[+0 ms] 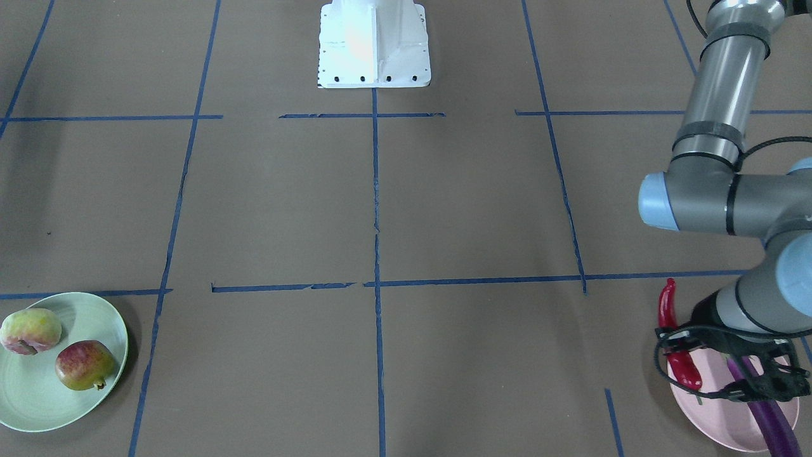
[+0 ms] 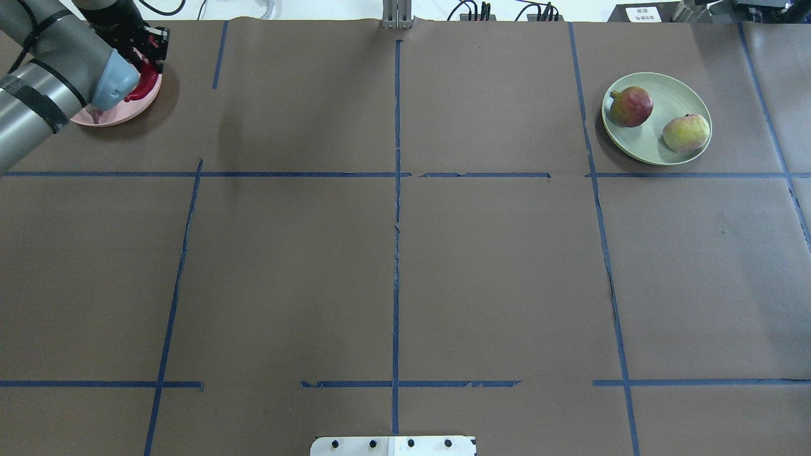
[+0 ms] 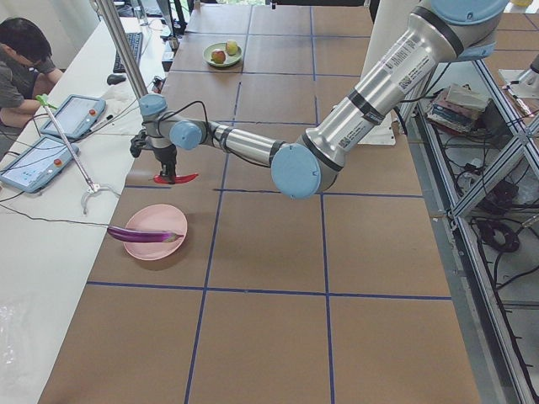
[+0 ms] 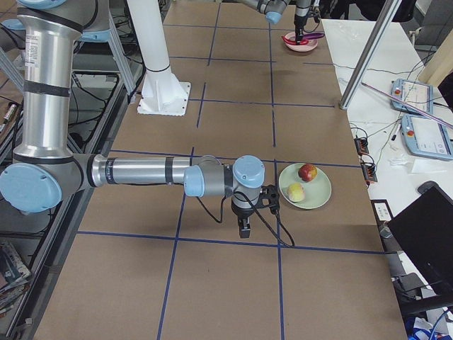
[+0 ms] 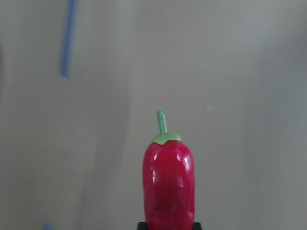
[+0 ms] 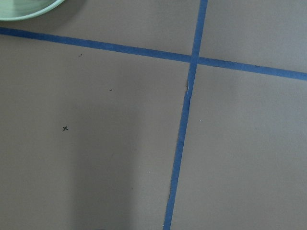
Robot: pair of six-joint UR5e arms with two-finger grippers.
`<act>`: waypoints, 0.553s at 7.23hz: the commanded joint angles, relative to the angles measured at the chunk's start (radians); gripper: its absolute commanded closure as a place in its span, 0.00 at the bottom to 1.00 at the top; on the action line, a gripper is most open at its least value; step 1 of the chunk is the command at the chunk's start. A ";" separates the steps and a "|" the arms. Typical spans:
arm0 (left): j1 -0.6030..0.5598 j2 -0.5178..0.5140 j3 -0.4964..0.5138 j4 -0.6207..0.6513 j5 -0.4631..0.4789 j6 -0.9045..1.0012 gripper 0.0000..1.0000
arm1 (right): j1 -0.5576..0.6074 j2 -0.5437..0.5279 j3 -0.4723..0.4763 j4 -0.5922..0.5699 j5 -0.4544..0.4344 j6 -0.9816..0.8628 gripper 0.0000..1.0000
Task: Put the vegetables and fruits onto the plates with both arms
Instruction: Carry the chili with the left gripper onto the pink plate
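Chili pepper [image 5: 169, 187] sits right up against the lens in the left wrist view, green stem pointing away, with nothing but bare brown counter [image 1: 444, 209] beyond it. The left claw [image 1: 684, 348] has its jaws closed tight around the chili's body and holds it up off the surface. From the front view it hangs at the far left rim of the pink plate [image 1: 723, 420], though I honestly can't tell whether it's fully over the plate or just beside the edge. The eggplant [image 1: 769, 416] already lies across that pink plate, one end poking out past the rim. Way over at the other end of the counter, the green plate [image 1: 38, 400] has the peach [image 1: 30, 330] and the pomegranate [image 1: 82, 365] sitting on it side by side, close but not touching. The right claw [image 4: 243, 228] hangs low over the counter just beside the green plate. It only shows in the side view, so I can't tell whether it's open or closed, and I don't see anything in it. So by my count the job is nearly done: both fruits are plated, one veg is plated, and the chili is the last piece left to set down and let go. Tally: two plates, two fruits, two vegetables, two arms.
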 commanded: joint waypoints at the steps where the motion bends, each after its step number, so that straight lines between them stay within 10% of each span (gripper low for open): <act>1: -0.024 -0.012 0.225 -0.198 -0.001 0.054 0.96 | 0.000 0.000 -0.005 0.000 0.003 0.000 0.00; 3: -0.013 -0.029 0.260 -0.208 0.002 0.074 0.00 | 0.000 0.000 -0.004 0.000 0.003 -0.001 0.00; 4: -0.016 -0.027 0.257 -0.209 -0.001 0.106 0.00 | 0.000 0.000 -0.004 0.002 0.003 -0.002 0.00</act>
